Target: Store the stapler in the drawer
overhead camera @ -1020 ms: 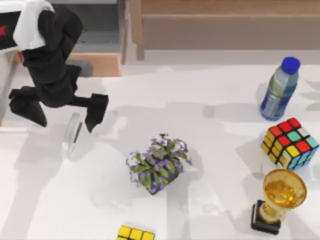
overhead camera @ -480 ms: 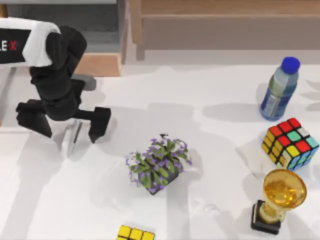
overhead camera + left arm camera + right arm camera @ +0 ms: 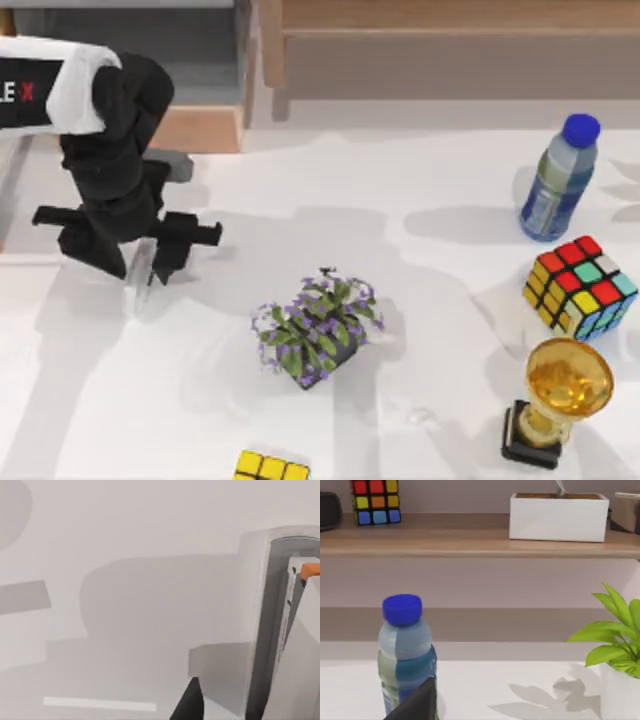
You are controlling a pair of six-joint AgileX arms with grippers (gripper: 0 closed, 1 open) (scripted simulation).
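1. The stapler (image 3: 146, 268) is between the closing fingers of the left gripper (image 3: 140, 262) — middle left of the top view.
2. The drawer (image 3: 205, 105) is seen open at upper left, just beyond.

Left end effector (image 3: 141, 262) (black) straddles stapler (image 3: 143, 272).

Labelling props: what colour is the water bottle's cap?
Blue; the water bottle's cap shows best in the right wrist view.

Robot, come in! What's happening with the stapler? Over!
Left pincer closing around the stapler on the table. Drawer open behind it. Nothing in the way.
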